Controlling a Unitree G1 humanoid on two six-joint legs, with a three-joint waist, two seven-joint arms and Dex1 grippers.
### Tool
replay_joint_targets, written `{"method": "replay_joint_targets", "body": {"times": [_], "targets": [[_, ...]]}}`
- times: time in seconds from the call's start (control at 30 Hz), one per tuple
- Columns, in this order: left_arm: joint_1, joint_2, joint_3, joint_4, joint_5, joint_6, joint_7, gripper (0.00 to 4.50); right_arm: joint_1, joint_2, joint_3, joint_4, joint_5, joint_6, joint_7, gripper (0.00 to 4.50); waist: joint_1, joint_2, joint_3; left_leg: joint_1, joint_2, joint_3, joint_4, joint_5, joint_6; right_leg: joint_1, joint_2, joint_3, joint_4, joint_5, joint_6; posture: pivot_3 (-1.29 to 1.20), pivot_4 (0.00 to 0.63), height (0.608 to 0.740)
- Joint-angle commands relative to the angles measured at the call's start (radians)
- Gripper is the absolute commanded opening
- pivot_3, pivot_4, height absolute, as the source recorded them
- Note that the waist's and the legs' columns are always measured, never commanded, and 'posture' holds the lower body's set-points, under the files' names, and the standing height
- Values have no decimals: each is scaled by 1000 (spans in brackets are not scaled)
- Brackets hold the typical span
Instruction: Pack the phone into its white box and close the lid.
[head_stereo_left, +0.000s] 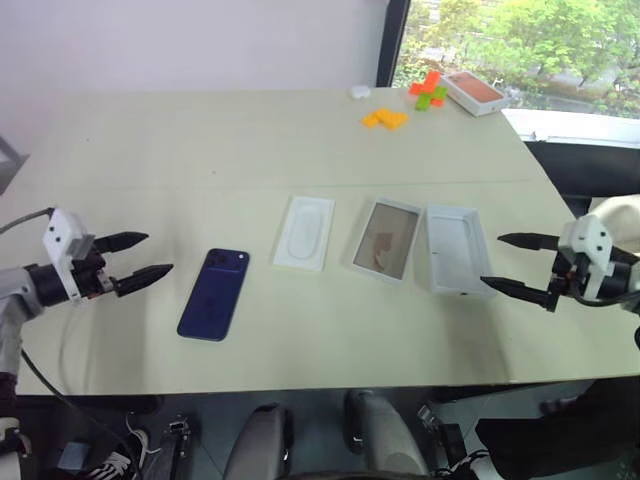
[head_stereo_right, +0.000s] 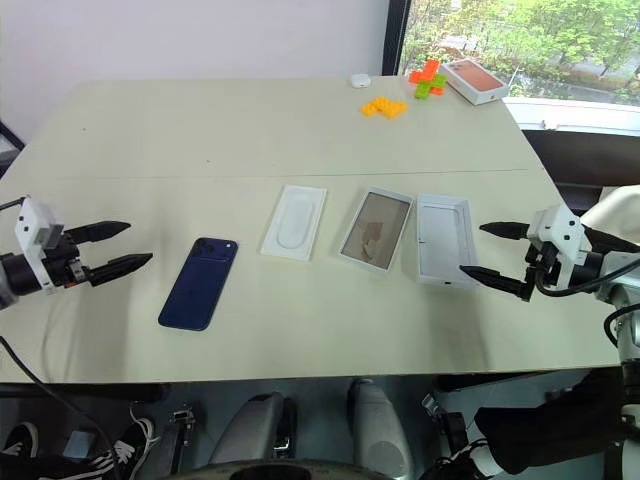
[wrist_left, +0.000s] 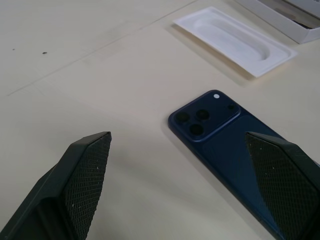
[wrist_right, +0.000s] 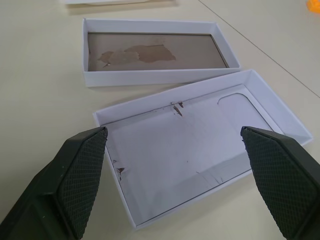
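Looking down over our arms, we see the phone (head_stereo_left: 214, 293) lying back up on the bench (head_stereo_left: 200, 150), its camera bump at the far end, slightly askew. It sits just ahead of our left gripper (head_stereo_left: 158, 253), which hovers above the bench with its jaws spread wide and nothing between them.

To the right of the phone, apart from it, lies the white insert (head_stereo_left: 304, 232), a shallow tray with its rounded recess facing up and empty. Next in the row comes a box with a brown floor (head_stereo_left: 387, 240), patchy where the lining is torn. Just beside that, nearly touching, lies the lid (head_stereo_left: 455, 248), upside down with its plain white inside showing a few scuffs.

Our right gripper (head_stereo_left: 492, 260) hangs at the lid's right edge, jaws likewise wide apart and holding nothing; we cannot tell whether its lower finger touches the lid's wall.

At the far right corner sit an orange-topped box (head_stereo_left: 472, 92), orange blocks (head_stereo_left: 385, 118), and a green and orange cluster (head_stereo_left: 430, 92).
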Motion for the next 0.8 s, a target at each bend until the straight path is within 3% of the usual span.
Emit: {"method": "replay_joint_targets", "body": {"times": [0.03, 0.8], "targets": [[-19, 0, 21, -25, -2, -10, 23, 4471, -8, -8, -18, -57, 24, 15, -9, 4500, 0, 0, 0, 0, 0, 0, 0, 0, 0, 0, 0, 0, 0, 0, 0, 0, 150, 740], [-107, -22, -18, -81, -21, 126, 53, 4471, -39, 22, -1, -78, 13, 21, -43, 4500, 0, 0, 0, 0, 0, 0, 0, 0, 0, 0, 0, 0, 0, 0, 0, 0, 150, 740]]}}
